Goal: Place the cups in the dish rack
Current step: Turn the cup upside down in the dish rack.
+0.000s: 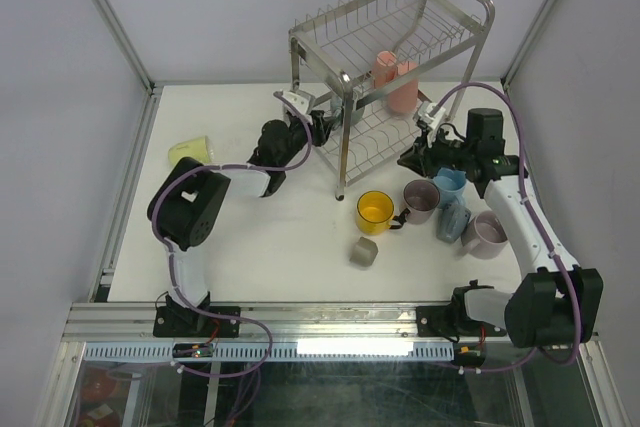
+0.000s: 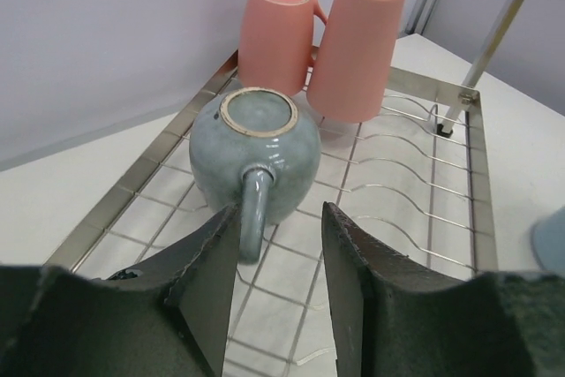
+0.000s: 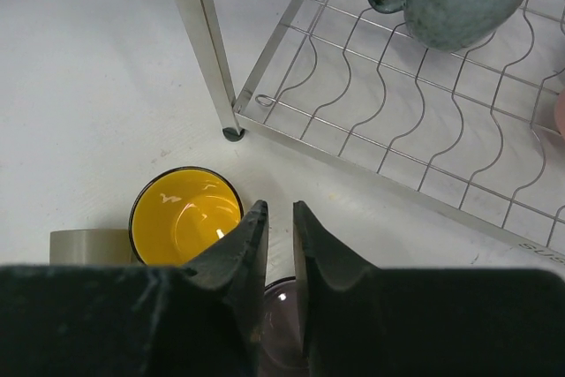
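Dark fingers (image 2: 212, 280) of the left gripper (image 2: 281, 218) filled the foreground of the left wrist view, jaws standing apart and clamped on nothing. Between them lay the handle of a grey-blue mug (image 2: 256, 152), close against the finger on the view's left; whether they touched could not be told. That mug sat base-up on the wire floor of the lower tier of the dish rack (image 2: 132, 192). Beyond it, at the far end of the same tier, two pink mugs (image 2: 275, 33) (image 2: 357, 46) stood touching each other, the right-hand one inverted.

From the right wrist, the right gripper (image 3: 281, 211) showed only a narrow slit between its jaws, with bare table visible between the tips. It hung over the rim of a mauve mug (image 3: 282, 324), just beside an upright yellow mug (image 3: 187, 214) and near a small grey-beige mug (image 3: 88, 245). A rack leg (image 3: 205, 41) stood on the table beyond the yellow mug.

Seen from above, the loose mugs grouped in front of the rack: yellow, grey-beige, mauve, a light blue mug (image 1: 450, 185), a second grey-blue mug (image 1: 452, 219) and a pale mauve mug (image 1: 487, 235). A pale green mug (image 1: 190, 150) lay well apart on the left of the table (image 1: 260, 247).
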`<state>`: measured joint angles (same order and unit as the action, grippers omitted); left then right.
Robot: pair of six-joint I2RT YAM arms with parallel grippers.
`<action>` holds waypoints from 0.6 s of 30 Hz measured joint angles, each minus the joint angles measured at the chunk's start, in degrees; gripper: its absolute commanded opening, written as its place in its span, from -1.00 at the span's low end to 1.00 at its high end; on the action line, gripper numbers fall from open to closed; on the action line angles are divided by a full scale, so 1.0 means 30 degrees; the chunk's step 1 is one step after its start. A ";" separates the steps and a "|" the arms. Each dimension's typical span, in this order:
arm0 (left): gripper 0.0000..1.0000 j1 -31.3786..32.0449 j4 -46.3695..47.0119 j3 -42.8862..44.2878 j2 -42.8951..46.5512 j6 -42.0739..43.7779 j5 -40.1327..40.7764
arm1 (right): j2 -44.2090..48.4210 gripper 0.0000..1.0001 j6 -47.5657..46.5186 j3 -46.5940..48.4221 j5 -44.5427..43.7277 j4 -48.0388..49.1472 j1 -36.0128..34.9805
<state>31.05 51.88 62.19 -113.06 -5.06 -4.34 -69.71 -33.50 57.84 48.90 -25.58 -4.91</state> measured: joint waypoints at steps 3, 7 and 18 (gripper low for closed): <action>-0.19 0.0036 0.0372 -0.1588 0.1246 -0.0036 0.0131 | 0.0000 -0.53 -0.0189 -0.0306 0.0109 0.0015 0.0022; -0.16 0.0036 0.0517 -0.3774 0.2798 -0.0066 0.0423 | 0.0007 -0.47 -0.0605 -0.1020 0.0321 0.0459 0.0022; 0.03 -0.0138 -0.3118 -0.8349 0.9508 -0.0750 0.0838 | -0.0882 -0.60 -0.7905 -0.2062 0.2018 0.2790 0.0015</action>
<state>30.63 42.52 37.15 -84.53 -7.31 -1.83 -72.36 -57.21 51.66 54.96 -17.21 -4.86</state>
